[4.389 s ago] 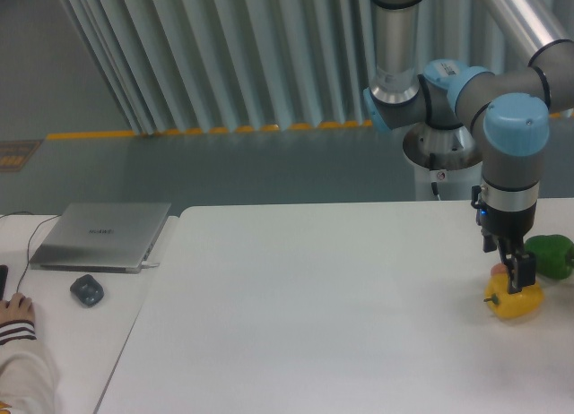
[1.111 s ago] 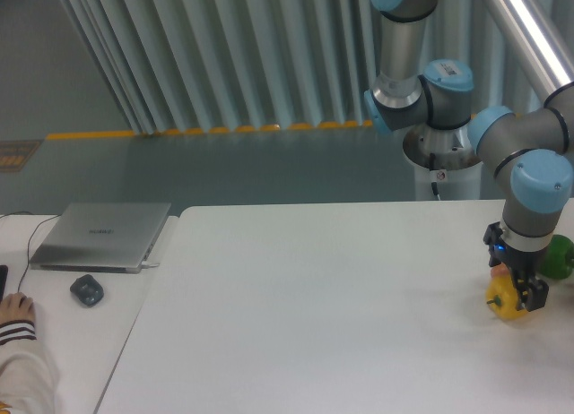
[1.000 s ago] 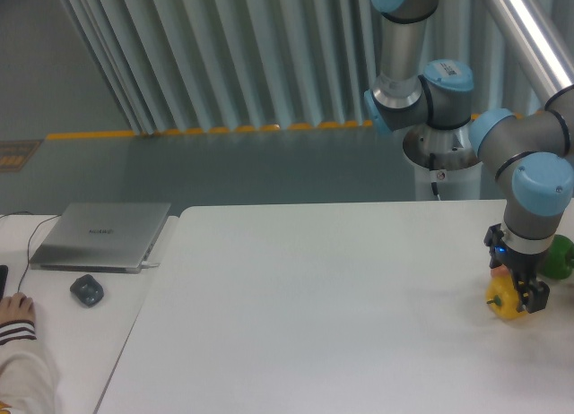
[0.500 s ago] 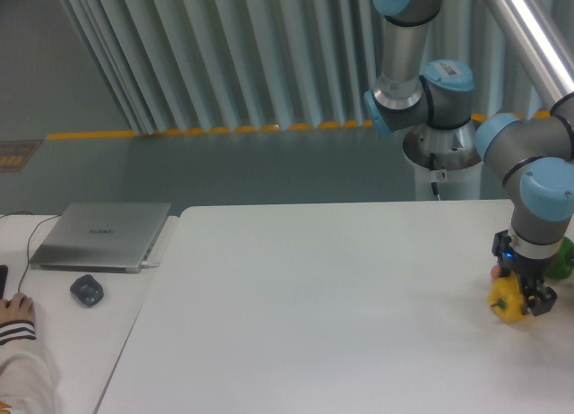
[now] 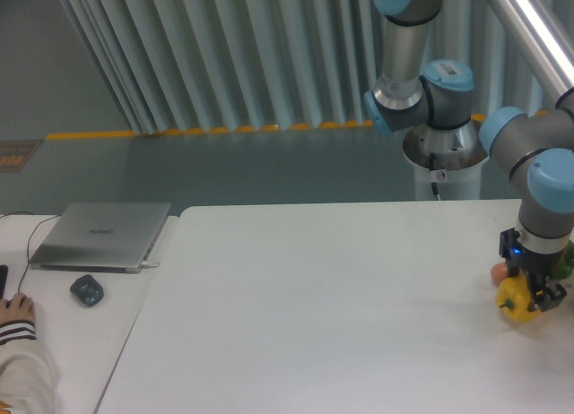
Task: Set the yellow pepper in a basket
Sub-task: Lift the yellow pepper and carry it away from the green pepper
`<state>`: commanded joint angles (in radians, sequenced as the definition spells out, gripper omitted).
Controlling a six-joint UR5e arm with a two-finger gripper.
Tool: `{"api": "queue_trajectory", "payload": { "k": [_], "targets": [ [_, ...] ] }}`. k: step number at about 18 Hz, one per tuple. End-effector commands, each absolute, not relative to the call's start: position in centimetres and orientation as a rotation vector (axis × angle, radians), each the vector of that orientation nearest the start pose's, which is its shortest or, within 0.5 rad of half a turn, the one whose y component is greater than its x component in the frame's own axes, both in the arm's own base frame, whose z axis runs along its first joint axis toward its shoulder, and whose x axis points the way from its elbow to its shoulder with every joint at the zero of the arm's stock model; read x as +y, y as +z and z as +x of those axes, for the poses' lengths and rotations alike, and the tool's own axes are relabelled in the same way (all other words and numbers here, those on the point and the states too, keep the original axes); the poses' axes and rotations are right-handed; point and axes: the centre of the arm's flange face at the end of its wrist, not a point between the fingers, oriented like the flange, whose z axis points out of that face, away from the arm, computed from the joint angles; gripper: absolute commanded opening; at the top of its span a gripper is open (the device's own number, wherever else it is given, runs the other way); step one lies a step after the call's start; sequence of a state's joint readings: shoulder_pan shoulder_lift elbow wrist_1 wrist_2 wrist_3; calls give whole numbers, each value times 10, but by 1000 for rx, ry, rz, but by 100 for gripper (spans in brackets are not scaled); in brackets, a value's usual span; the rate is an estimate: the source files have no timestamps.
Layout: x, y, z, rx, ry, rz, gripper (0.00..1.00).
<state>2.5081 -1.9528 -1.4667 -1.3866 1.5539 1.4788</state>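
The gripper points straight down with its fingers closed around the yellow pepper, which bulges out to the left of and below them, low over the table. A small orange ball lies just up-left of the gripper; a green pepper is partly hidden behind it.

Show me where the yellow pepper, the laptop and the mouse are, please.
yellow pepper [image 5: 513, 305], fixed camera view, on its left side beside the gripper fingers.
laptop [image 5: 101, 232], fixed camera view, on the middle of its closed lid.
mouse [image 5: 87, 290], fixed camera view, on its top.
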Motion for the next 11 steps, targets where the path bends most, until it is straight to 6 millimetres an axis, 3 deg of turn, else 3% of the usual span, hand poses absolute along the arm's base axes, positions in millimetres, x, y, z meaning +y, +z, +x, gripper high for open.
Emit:
{"api": "queue_trajectory", "payload": {
  "k": [5, 9, 11],
  "targets": [
    [492, 383, -433, 863, 56, -2981, 34],
    [493, 394, -443, 875, 173, -2951, 34],
    [479, 399, -464, 819, 254, -2950, 34]
  ]
}}
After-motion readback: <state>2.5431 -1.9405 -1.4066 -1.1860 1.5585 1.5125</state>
